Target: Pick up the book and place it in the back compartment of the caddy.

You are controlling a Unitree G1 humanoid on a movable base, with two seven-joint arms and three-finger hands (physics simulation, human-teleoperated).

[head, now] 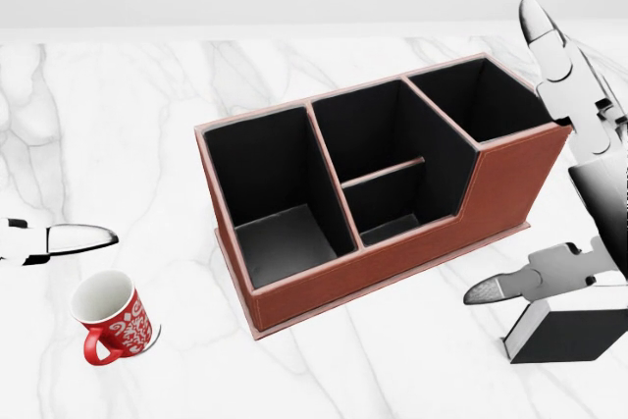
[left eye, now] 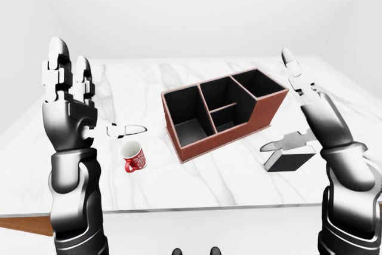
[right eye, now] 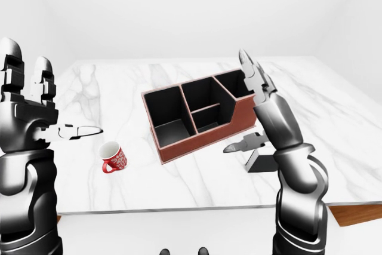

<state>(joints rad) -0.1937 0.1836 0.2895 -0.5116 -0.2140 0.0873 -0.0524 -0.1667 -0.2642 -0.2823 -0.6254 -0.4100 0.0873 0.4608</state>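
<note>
The table (left eye: 179,189) is white marble and fills the middle of every view. The caddy (head: 491,193) sits at centre frame in the head view, turned at an angle: brown outside, black inside, with 4 open compartments — 1 large at left, 2 smaller ones split by a low divider in the middle, 1 at upper right. All 4 look empty.

The book (head: 569,333) is dark and stands upright on the table at the lower right of the head view, just beside the caddy's right end and apart from it. In the left-eye view it shows at centre right.

The mug (head: 113,318), red with a white pattern, stands upright at lower left of the head view, well apart from the caddy.

Right hand (left eye: 310,111): raised above the book, fingers spread, 1 digit pointing left just over the book's upper edge — I see no contact with the book and nothing held.

Left hand (left eye: 68,103): raised at left of the left-eye view, fingers upright and apart, thumb pointing right above the mug; nothing held.
</note>
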